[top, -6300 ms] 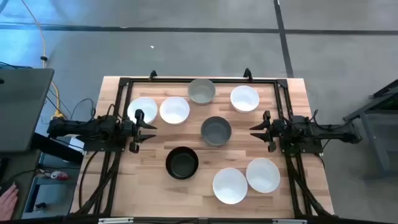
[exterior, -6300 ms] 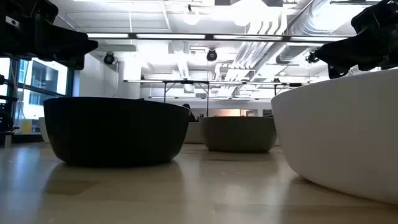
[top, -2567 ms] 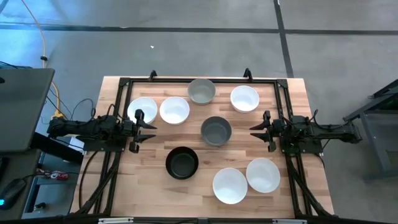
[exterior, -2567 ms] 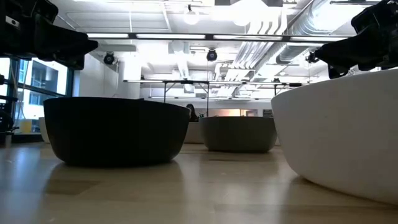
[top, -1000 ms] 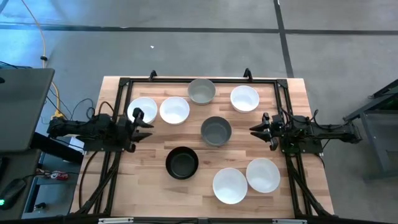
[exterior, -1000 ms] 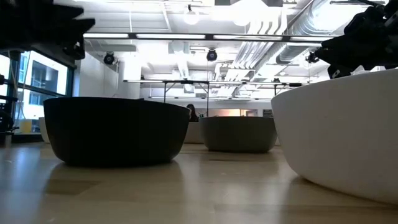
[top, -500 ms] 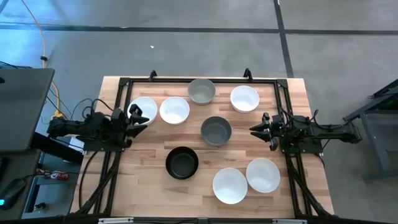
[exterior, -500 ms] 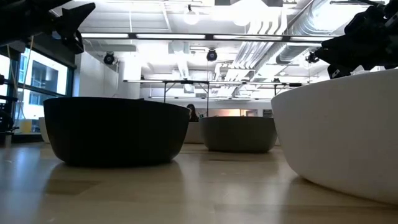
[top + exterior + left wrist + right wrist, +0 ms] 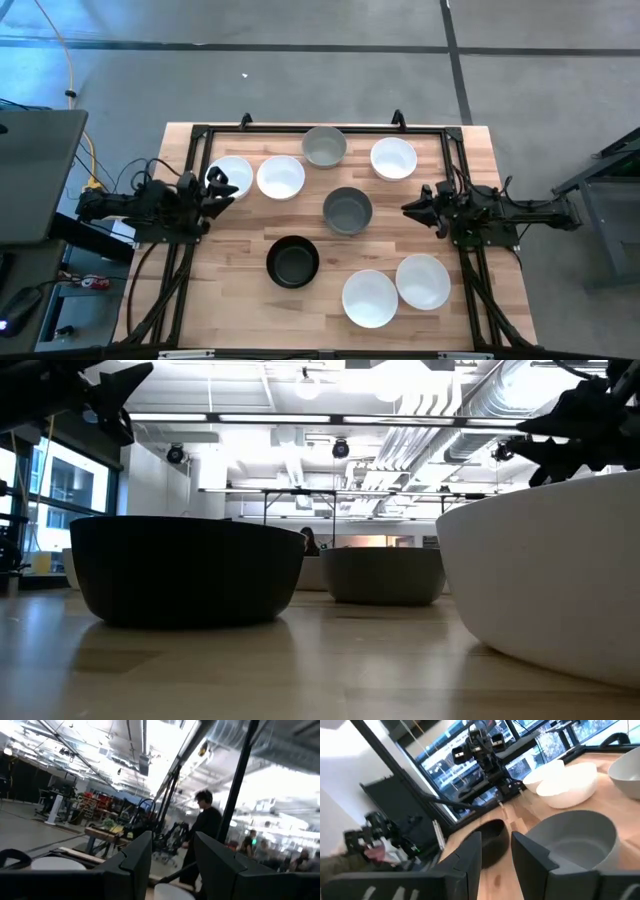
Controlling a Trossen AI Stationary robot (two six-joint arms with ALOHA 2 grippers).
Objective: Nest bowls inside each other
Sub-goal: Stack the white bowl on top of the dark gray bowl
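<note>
No nesting is done: the eight visible bowls sit apart on the surface [image 9: 250, 225], and my left gripper [image 9: 218, 186] and right gripper [image 9: 415, 208] hover empty, fingers parted, at opposite edges. Next, I judge, a gripper must descend onto a rim, e.g. the dark grey bowl [image 9: 347, 209]. A ninth bowl is nowhere visible.
</note>
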